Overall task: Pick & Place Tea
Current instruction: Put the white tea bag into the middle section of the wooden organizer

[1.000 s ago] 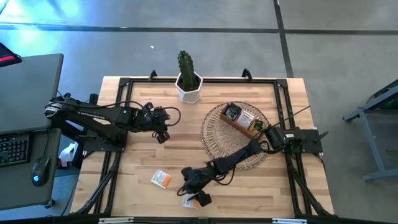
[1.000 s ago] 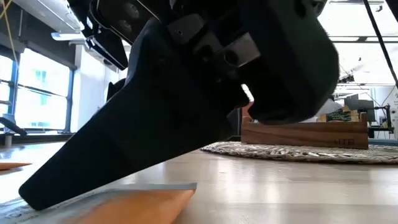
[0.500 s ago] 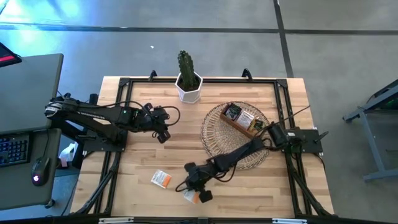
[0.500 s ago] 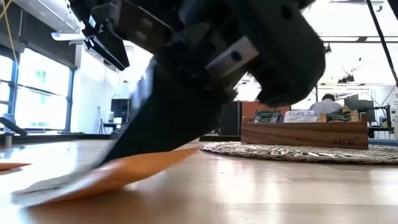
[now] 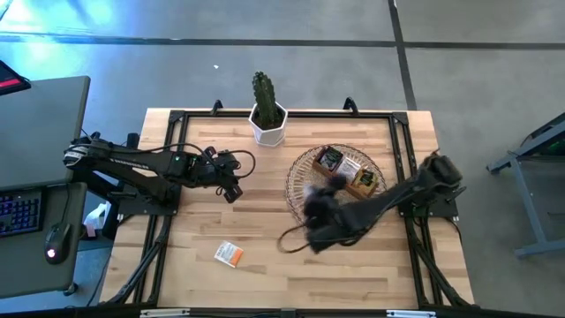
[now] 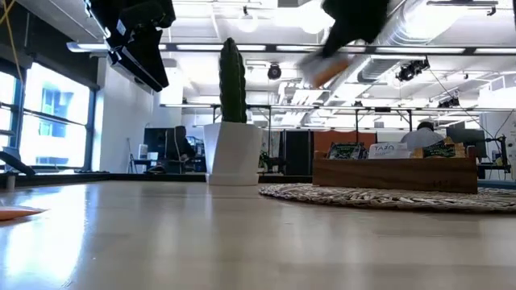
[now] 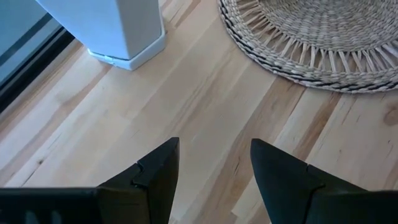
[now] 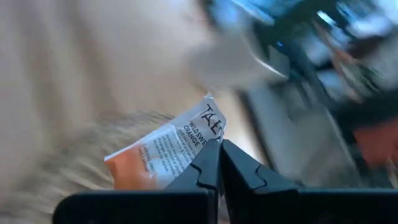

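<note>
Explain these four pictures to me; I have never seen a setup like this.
Two dark robot arms work at a wooden table. One picture looks straight down, one looks level across the tabletop, and two come from cameras on the arms' wrists. On the table stand a potted cactus and a wicker tray holding a wooden box. One orange tea sachet lies near the front edge. The right gripper is shut on another sachet, lifted in the air and moving. The left gripper waits open above the table near the cactus.

An open-plan office or lab: exposed ceiling ducts (image 6: pixel 451 24), rows of strip lights, desk with keyboard (image 5: pixel 19 212).
</note>
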Motion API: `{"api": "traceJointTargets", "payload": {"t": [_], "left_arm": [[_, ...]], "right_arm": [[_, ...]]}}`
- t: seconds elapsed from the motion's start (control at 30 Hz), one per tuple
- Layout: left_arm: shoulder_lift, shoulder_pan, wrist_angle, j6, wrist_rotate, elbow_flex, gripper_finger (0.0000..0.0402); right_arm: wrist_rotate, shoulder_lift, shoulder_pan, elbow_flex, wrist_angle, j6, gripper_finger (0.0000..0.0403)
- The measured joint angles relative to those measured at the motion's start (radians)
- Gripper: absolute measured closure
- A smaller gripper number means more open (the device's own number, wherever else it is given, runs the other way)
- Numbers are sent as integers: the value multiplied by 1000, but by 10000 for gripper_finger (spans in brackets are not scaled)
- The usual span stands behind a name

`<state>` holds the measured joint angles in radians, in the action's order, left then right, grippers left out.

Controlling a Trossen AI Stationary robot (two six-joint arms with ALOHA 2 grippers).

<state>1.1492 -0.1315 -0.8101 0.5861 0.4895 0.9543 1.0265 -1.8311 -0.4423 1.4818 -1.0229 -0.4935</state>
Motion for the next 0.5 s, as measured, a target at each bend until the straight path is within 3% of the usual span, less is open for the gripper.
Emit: {"api": "traceJointTargets", "payload": {"t": [0.1, 0.17, 0.33, 0.5], "left_arm": [[0, 0, 1, 1, 0, 0, 207], [0, 0, 0, 1, 2, 0, 207], [0, 0, 2, 1, 3, 0, 207], [0, 0, 8, 1, 3, 0, 207]], "right_arm": [[57, 72, -27, -34, -294, -403, 397], [63, 116, -44, -109, -364, -557, 394], [-25, 233, -18, -353, -254, -652, 400], [-14, 314, 74, -546, -133, -653, 397]]}}
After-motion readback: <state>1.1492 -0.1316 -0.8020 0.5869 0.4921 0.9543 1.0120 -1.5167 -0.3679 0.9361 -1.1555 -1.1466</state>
